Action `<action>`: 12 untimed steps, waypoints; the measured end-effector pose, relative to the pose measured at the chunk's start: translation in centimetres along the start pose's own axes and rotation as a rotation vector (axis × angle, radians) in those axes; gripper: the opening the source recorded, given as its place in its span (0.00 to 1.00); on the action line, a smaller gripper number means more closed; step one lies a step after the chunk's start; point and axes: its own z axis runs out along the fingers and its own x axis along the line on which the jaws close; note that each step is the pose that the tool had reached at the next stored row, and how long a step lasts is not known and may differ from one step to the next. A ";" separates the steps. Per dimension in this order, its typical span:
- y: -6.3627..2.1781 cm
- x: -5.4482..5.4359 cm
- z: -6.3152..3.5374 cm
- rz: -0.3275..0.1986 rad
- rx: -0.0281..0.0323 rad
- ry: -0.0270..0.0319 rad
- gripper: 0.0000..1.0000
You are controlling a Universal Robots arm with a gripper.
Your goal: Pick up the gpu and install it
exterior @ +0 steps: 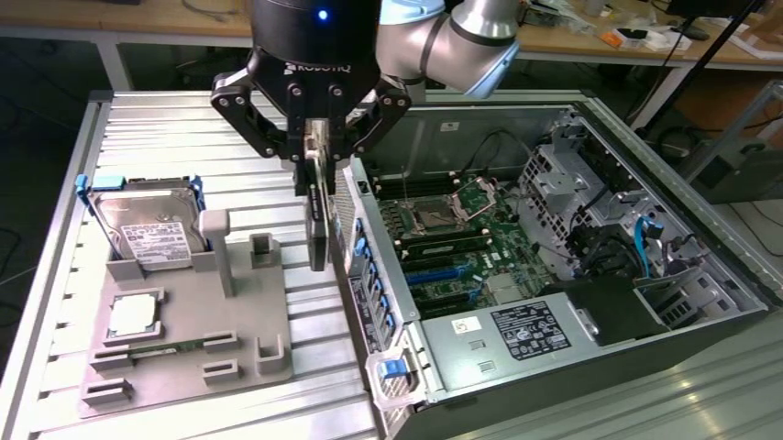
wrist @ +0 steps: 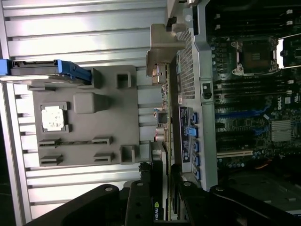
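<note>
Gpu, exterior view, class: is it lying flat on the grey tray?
No, the tool clamps the gpu upright on its edge beside the computer case.

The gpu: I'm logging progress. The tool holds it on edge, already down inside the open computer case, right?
No. The exterior view shows the tool holding the gpu on edge, but outside the open computer case, hanging between the case's rear panel and the gray holder.
</note>
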 end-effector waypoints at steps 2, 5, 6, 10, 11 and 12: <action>0.02 -0.2 0.01 0.000 0.0000 0.0000 0.27; 0.04 -0.5 0.01 0.000 0.0000 0.0000 0.27; 0.05 -0.6 0.02 0.000 0.0000 0.0000 0.27; 0.08 -1.0 0.03 0.000 0.0000 0.0000 0.27; 0.08 -1.1 0.04 0.000 0.0000 0.0000 0.27; 0.09 -1.2 0.03 0.000 0.0001 0.0001 0.27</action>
